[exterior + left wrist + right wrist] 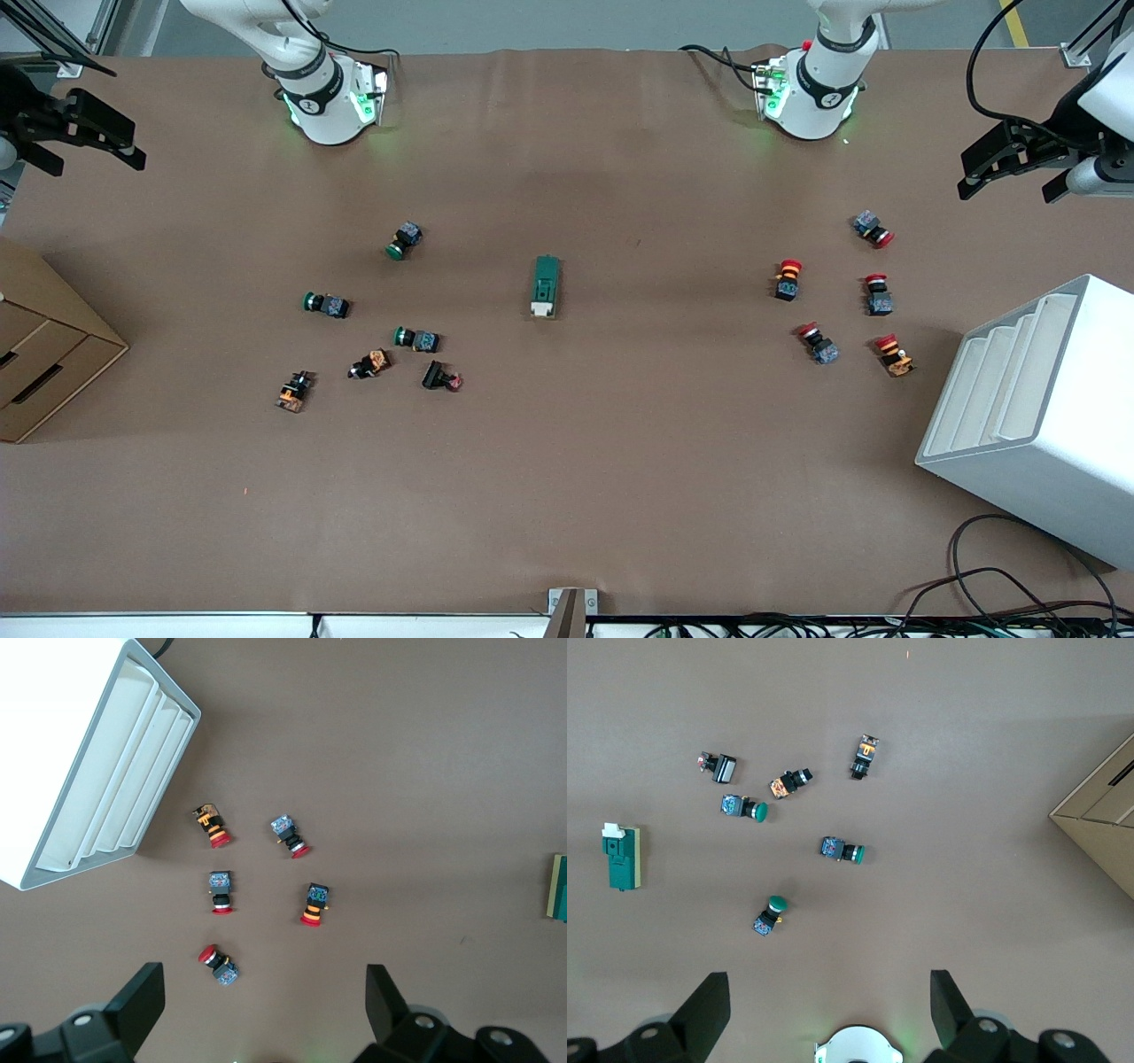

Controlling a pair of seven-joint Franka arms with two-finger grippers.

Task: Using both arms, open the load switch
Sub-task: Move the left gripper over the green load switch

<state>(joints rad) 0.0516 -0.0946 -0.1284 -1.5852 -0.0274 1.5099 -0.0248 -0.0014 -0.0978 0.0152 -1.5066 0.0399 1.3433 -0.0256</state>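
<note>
The load switch [545, 286], a dark green oblong block with a white lever piece at the end nearer the front camera, lies alone at the middle of the table. The right wrist view shows all of the switch [620, 857], while the left wrist view catches only its edge [560, 888]. My left gripper [1010, 177] hangs open and empty, high over the left arm's end of the table. My right gripper [89, 151] hangs open and empty over the right arm's end. In each wrist view the left gripper [266, 992] and the right gripper [830, 997] hold nothing between their fingers.
Several green and orange push-buttons [405, 241] lie scattered toward the right arm's end, and several red ones [787, 279] toward the left arm's end. A white slotted rack [1036, 416] stands beside the red ones. A cardboard box [44, 346] sits at the right arm's end.
</note>
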